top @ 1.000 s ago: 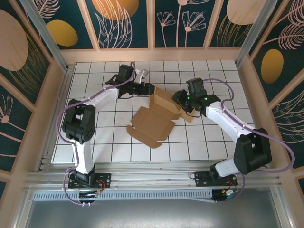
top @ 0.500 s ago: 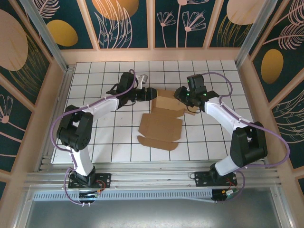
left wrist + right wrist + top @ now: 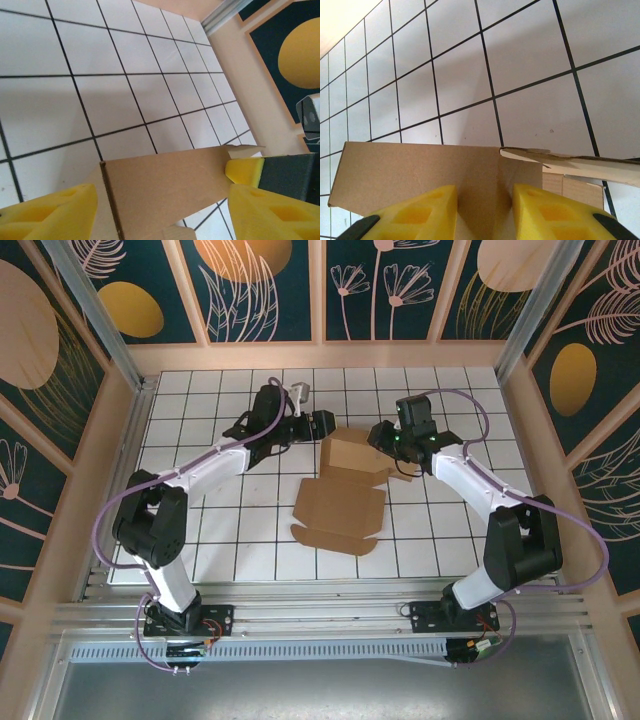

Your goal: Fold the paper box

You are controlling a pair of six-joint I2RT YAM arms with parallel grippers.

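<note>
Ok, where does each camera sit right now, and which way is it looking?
Top external: above, behind the bases, looking down on the table; both arms, left gripper, right gripper at the paper box.
Left wrist: on that arm, looking past its yellow fingers at a box panel.
Right wrist: likewise, fingers before a box wall.
Shared: box and gridded table.

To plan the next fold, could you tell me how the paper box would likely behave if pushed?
The paper box looks like thin, light corrugated card, so it would probably slide easily on the smooth gridded table. Its creased, untucked flaps would likely hinge rather than stay stiff.
</note>
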